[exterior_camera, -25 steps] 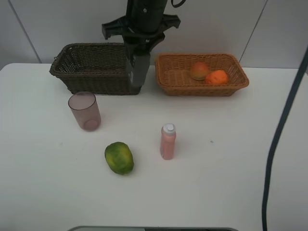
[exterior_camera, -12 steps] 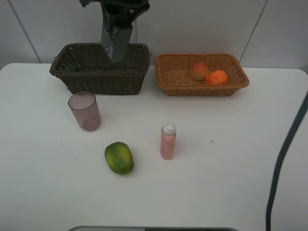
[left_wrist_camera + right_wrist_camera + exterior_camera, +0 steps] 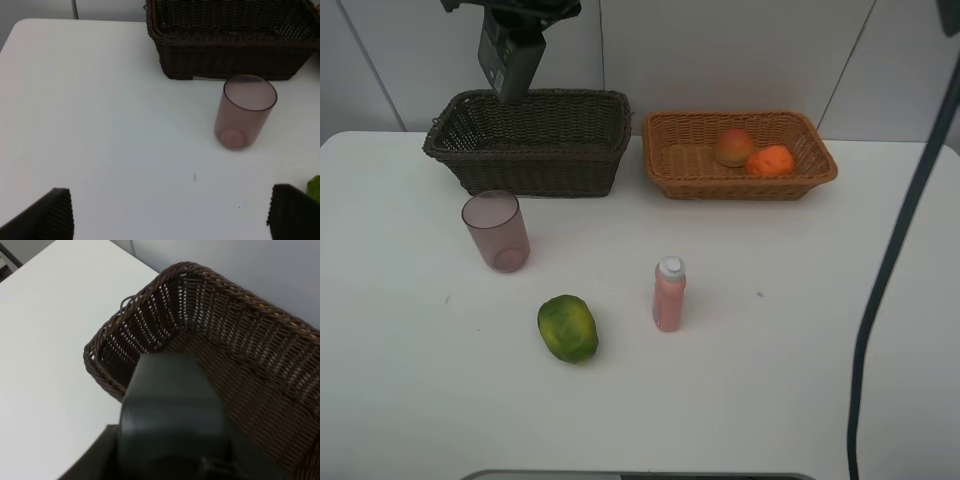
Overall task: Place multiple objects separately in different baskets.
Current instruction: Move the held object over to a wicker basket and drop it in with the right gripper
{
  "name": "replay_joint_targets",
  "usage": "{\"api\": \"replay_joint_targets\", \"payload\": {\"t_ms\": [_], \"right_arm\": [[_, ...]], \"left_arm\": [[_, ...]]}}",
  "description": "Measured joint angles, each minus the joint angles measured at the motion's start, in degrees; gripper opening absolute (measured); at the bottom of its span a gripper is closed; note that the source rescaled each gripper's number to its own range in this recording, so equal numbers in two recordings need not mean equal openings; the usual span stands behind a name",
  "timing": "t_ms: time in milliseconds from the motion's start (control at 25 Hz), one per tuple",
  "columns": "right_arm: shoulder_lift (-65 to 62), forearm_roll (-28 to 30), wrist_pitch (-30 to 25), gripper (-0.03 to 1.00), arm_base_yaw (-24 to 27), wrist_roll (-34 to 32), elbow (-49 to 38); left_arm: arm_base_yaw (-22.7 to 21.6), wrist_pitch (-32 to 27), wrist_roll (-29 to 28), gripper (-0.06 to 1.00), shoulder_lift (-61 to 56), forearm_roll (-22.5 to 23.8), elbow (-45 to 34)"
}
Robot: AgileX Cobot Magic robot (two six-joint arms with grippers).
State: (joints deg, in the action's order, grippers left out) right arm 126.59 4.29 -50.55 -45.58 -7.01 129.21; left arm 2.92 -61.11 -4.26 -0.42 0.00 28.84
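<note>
1. On the white table [image 3: 800, 380], at the back edge, 2 baskets sit side by side w/ a gap: the dark brown basket [image 3: 525, 150] on the left and the orange-tan basket [image 3: 700, 170] on the right.
2. Done so far, judging by how things lie: 2 of 6. The peach-like fruit [image 3: 733, 147] and the orange [image 3: 771, 160] both lie in the orange-tan basket, touching or nearly so.
3. In progress: the right gripper [image 3: 515, 12] has reached across, jaws nearly closed on the dark grey flat bottle [image 3: 510, 65]. The bottle hangs tilted over the dark basket's left end and isn't inside yet. Likely next step is a lower or a release.
4. Left to do, 3 items on the open table in front of the baskets: the green fruit [image 3: 567, 327], the mauve cup [image 3: 496, 231] upright nearer the dark basket, and the pink bottle [image 3: 668, 294] upright towards the middle.
5. The left gripper [image 3: 170, 220] has its jaws spread wide w/ nothing held, high over bare table near the cup.
6. Views:
   - The high cam gives the whole layout but not the left gripper.
   - The left wrist cam alone shows those spread fingertips [image 3: 47, 217].
   - The right wrist cam looks down past the bottle into the dark basket. No item shows on the part of the floor that's visible, and the bottle hides the rest.
</note>
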Motion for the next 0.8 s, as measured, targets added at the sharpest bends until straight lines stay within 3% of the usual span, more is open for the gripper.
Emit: {"api": "replay_joint_targets", "payload": {"t_ms": [320, 800], "right_arm": [[5.83, 1.39, 8.71, 0.11, 0.63, 0.43, 0.00], [12.16, 3.74, 14.74, 0.11, 6.82, 0.36, -0.11]], "left_arm": [[0.00, 0.00, 0.00, 1.00, 0.00, 0.00, 0.00], [0.00, 0.00, 0.00, 1.00, 0.00, 0.00, 0.00]]}}
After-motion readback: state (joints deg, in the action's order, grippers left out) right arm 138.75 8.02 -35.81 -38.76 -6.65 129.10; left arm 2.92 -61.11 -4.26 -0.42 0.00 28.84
